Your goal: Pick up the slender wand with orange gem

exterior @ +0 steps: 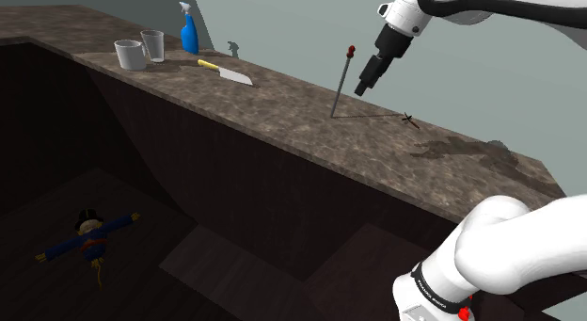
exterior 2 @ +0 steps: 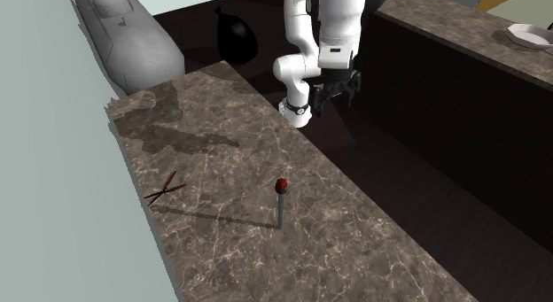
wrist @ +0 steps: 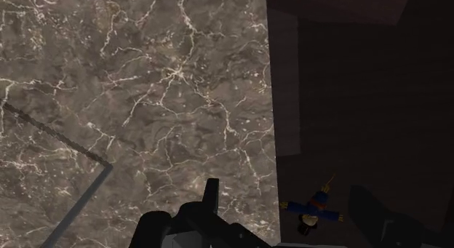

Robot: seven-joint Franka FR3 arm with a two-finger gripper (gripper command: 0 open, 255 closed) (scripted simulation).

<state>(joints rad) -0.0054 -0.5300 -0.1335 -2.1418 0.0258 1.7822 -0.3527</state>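
The slender wand (exterior: 341, 84) stands upright on the brown marble counter (exterior: 282, 112), a thin grey shaft topped by a small red-orange gem. The second exterior view shows the wand (exterior 2: 281, 207) near the counter's middle, casting a long shadow. My black gripper (exterior: 364, 87) hangs in the air just to the shoulder view's right of the wand, level with its upper part and apart from it. The fingers are open and hold nothing. In the wrist view the gripper (wrist: 287, 192) looks down on the counter's edge, and the wand (wrist: 80, 206) slants off at the lower left, clear of the fingers.
A small dark red scissor-like item (exterior: 407, 118) lies on the counter behind the wand. Farther along stand two cups (exterior: 139, 50), a blue spray bottle (exterior: 188, 29) and a knife (exterior: 230, 74). A doll (exterior: 87, 236) lies on the dark floor below the counter's front edge.
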